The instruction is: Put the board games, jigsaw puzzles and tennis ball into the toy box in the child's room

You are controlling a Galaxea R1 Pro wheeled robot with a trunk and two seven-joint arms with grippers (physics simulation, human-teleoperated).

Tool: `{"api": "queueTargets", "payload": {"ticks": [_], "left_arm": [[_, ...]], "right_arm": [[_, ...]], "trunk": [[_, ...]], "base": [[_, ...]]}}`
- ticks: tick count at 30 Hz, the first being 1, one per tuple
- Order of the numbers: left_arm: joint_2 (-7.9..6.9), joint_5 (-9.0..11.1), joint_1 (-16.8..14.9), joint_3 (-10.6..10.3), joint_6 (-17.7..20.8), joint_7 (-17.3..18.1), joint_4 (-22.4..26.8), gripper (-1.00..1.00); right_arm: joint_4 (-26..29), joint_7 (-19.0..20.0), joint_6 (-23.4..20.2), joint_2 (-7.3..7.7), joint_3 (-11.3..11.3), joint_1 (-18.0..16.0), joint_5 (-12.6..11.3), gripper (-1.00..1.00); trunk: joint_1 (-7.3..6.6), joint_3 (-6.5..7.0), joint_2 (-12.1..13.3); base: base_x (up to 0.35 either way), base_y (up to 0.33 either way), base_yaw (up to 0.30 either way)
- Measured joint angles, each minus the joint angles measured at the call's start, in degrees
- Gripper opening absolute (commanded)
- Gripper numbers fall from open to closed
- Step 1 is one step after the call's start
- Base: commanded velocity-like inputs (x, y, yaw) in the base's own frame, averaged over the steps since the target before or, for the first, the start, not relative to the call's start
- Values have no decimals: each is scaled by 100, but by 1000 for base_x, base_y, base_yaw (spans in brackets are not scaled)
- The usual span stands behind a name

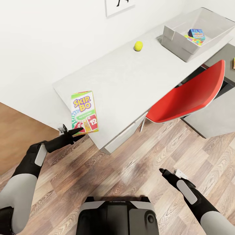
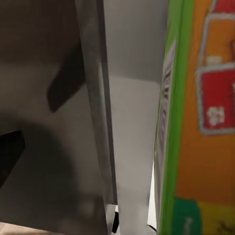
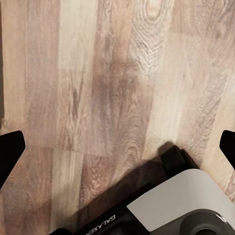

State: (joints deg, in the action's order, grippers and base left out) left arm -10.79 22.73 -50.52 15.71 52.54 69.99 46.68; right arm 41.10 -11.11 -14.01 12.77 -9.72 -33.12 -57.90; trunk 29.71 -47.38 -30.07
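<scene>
The flat green-yellow-red "Skip-Bo" board game box [image 1: 84,112] is hanging over the near corner of the pale grey surface [image 1: 130,81], with the open left gripper fingers at its lower edge; light, stiff and slick-looking, it is probably gripping best across its thin edges, while the right gripper [image 1: 164,172] fingers are spreading empty over the floor.

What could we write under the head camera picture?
Left gripper reaches for the Skip-Bo box by the table corner.

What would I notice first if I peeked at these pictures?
Probably the big red chair tucked at the table. Next, the bright Skip-Bo box at the table's near corner, with the open left tool at it. A tennis ball sits beside the toy box.
</scene>
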Motion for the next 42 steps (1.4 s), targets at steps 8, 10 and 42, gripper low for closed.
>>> {"api": "queueTargets", "payload": {"ticks": [8, 10, 42], "left_arm": [[-1, -1, 0, 1, -2, 8, 0, 100], [-1, -1, 0, 1, -2, 8, 0, 100], [-9, 41, -1, 20, 25, 12, 2, -100]], "right_arm": [[0, 0, 4, -7, 0, 0, 1, 100], [0, 0, 6, -9, 0, 0, 1, 100], [9, 0, 9, -11, -44, 0, 9, 100]], "trunk": [[0, 0, 0], [0, 0, 0], [0, 0, 0]], "base": [[0, 0, 0], [0, 0, 0], [0, 0, 0]]}}
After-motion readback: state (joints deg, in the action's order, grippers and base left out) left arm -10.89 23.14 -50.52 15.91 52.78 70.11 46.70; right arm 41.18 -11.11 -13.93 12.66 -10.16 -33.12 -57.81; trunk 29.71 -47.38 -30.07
